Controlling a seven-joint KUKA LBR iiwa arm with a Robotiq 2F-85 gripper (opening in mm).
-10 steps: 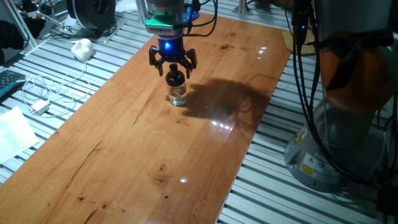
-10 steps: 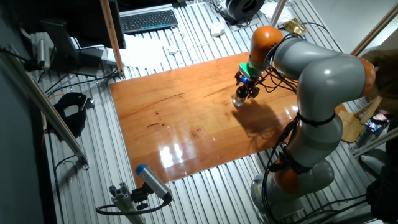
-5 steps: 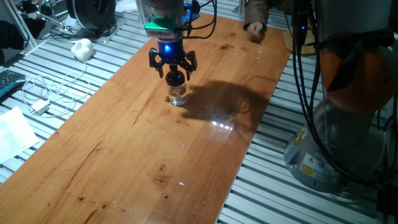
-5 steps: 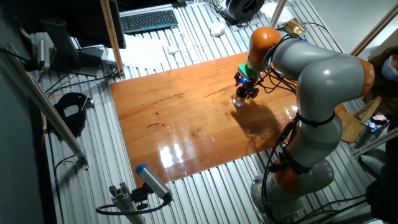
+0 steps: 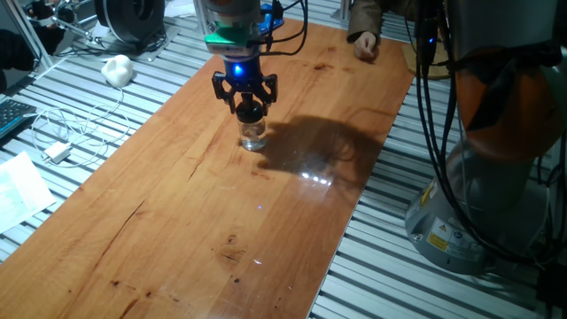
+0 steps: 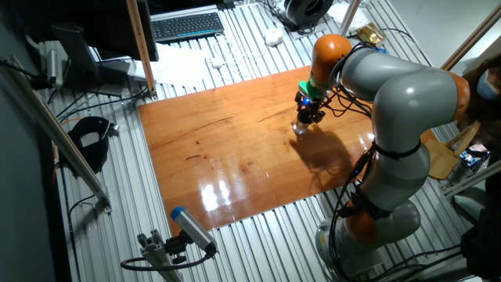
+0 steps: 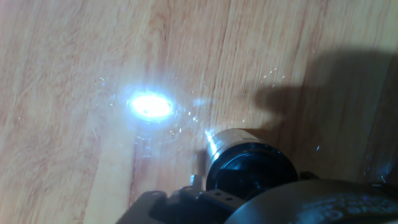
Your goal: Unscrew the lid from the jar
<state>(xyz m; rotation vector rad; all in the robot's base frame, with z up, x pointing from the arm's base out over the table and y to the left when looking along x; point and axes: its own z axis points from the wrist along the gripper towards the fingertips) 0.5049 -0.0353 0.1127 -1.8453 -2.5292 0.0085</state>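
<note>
Wooden tabletop (image 5: 177,213), glossy, glare spots near the middle. Sits on a ribbed metal slat floor/bench (image 5: 390,283). Keyboard (image 6: 186,26) beyond the far edge, white cable (image 5: 66,133) and a white lump (image 5: 117,69) on the slats, paper sheet (image 5: 19,190) at the side. Bright light reflection (image 7: 150,106) on the wood in hand view.

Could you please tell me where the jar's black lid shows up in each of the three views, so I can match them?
One fixed view: the lid sits upper centre-left, between the fingers of the tool, atop the jar.
The other fixed view: upper right of centre, a dark speck under the tool; too small for detail.
Hand view: bottom edge, right of centre, a dark round cap.
Shared landmark: the wooden table.
</note>
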